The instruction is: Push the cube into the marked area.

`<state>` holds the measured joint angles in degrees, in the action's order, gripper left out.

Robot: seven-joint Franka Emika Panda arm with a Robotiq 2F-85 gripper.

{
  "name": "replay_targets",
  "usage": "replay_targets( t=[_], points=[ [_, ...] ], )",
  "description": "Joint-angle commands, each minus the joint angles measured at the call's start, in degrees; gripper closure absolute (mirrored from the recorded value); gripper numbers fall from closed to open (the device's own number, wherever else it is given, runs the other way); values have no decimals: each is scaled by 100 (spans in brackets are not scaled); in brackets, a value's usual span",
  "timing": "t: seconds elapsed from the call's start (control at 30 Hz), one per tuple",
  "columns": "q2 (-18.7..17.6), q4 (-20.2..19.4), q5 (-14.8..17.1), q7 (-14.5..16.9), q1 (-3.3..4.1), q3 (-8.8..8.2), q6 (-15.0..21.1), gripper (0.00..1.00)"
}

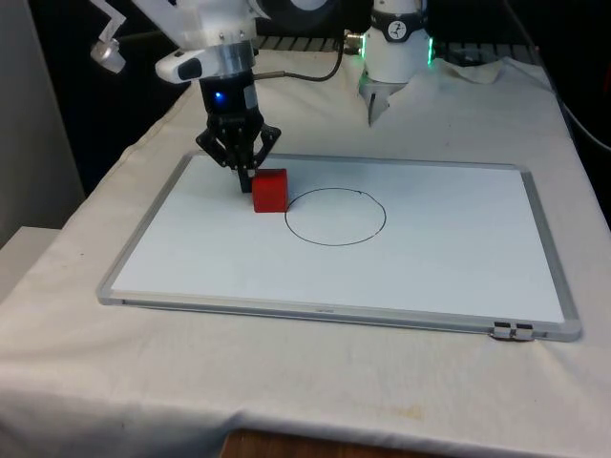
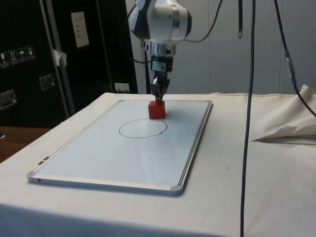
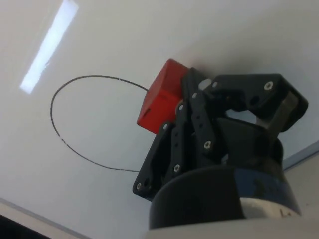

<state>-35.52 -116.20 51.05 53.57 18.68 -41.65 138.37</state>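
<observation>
The red cube [image 1: 270, 190] sits on the whiteboard [image 1: 430, 277] a little left of the front view's centre, in the upper half of the frame. It stands flat on the board, just outside the drawn circle [image 1: 335, 217], close against the line on the circle's left edge in that view. In the side view the cube [image 2: 157, 109] is near the middle of the frame, just beyond the far rim of the circle [image 2: 142, 127], and no part of it lies inside the ring. In the wrist view the cube [image 3: 160, 97] shows one bright face and one shaded face, with the circle [image 3: 89, 122] spreading away from it.

The gripper [image 1: 245, 174] comes down from the upper left of the front view and stands at the cube's left side, its tips low by the board and right against the cube. In the side view the gripper [image 2: 157, 95] hangs straight down just above and behind the cube. In the wrist view the gripper [image 3: 192, 92] has its black fingers [image 3: 172, 149] drawn together with no gap showing, clenched and empty, pressing on the cube's side rather than around it.

The whiteboard has a grey frame and lies flat on the white cloth [image 1: 86, 382] of the table. A crumpled fold of cloth [image 2: 296, 123] lies at the right edge of the side view.
</observation>
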Motion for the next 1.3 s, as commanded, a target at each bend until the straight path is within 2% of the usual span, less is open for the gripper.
replay_targets(
  t=[0.0,0.03,0.07,0.1,0.3,0.33,0.37,0.53,0.57,0.6,0.63,0.83,0.87,0.9,1.0,1.13,1.17,1.2,1.27],
  points=[
    [92,-80,86,17,52,17,86,100],
    [126,-115,115,6,80,23,86,100],
    [63,-46,52,-17,57,6,0,100],
    [143,-138,132,-6,97,23,92,100],
    [286,-344,120,-103,223,52,143,100],
    [246,-281,80,-97,172,57,40,100],
    [315,-378,120,-109,235,63,149,100],
    [481,-556,155,-132,298,115,166,100],
    [510,-579,160,-138,304,126,160,100],
    [470,-533,92,-149,264,120,63,100],
    [539,-602,166,-143,304,138,149,100],
    [665,-688,212,-212,327,246,132,100],
    [625,-642,155,-201,292,229,63,100],
    [682,-699,212,-229,338,264,138,100],
    [762,-751,212,-304,372,327,160,100],
    [848,-802,212,-372,395,401,172,100],
    [802,-739,155,-361,344,395,69,100],
    [865,-814,206,-390,395,418,172,100],
    [928,-848,206,-447,413,476,183,100]
  ],
)
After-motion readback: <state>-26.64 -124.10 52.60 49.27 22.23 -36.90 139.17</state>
